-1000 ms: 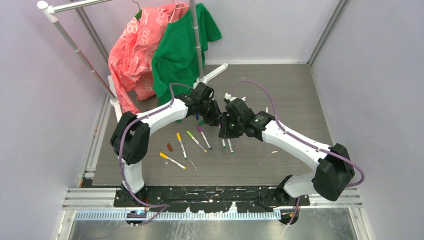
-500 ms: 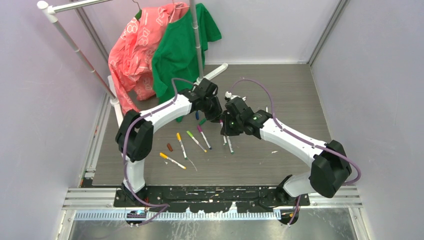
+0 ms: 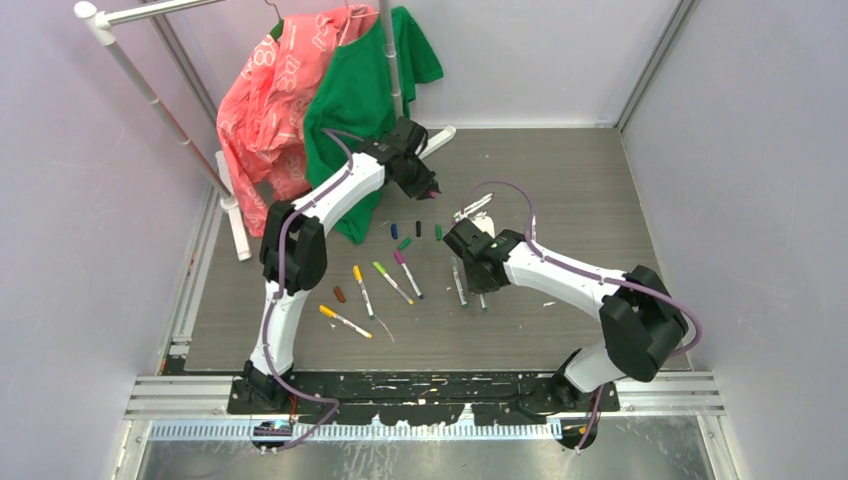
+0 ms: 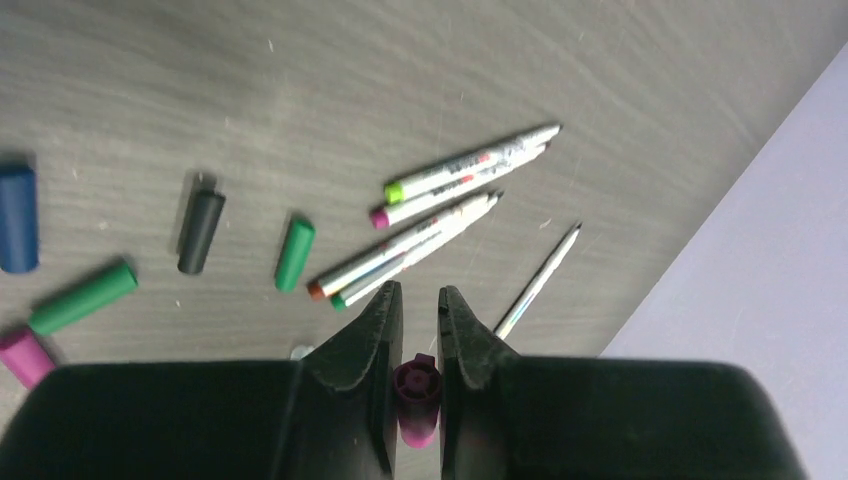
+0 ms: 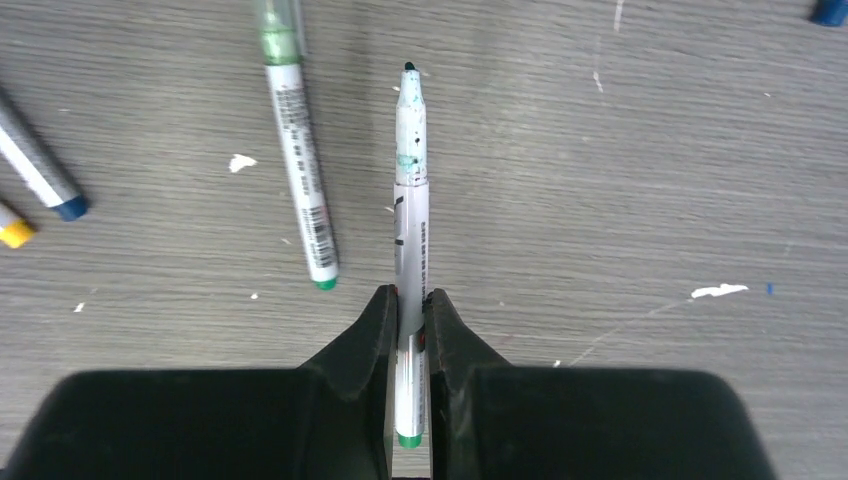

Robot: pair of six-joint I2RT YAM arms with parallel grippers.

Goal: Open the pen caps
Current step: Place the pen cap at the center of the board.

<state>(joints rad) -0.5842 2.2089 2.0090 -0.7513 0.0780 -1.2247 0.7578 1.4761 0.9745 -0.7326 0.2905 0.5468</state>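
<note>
My left gripper (image 4: 420,292) is shut on a magenta pen cap (image 4: 417,390), held high over the back of the table (image 3: 600,200); from above the left gripper (image 3: 431,189) is near the rack foot. Low over the table, my right gripper (image 5: 410,295) is shut on a green-ended pen (image 5: 410,200) whose tip is bare. Loose caps lie below the left gripper: blue (image 4: 17,217), black (image 4: 201,231) and two green (image 4: 295,254). Four uncapped pens (image 4: 470,165) lie together beyond them. Capped pens (image 3: 392,282) lie left of the right gripper (image 3: 472,268).
A clothes rack (image 3: 396,90) with a pink and a green shirt (image 3: 355,110) stands at the back left. A brown cap (image 3: 340,294) and an orange pen (image 3: 345,321) lie near the front left. Another pen (image 5: 298,170) lies just left of the held one.
The two grippers have drawn apart. The left arm swung back toward the rack with the cap; the right one dropped toward the table with the pen.
</note>
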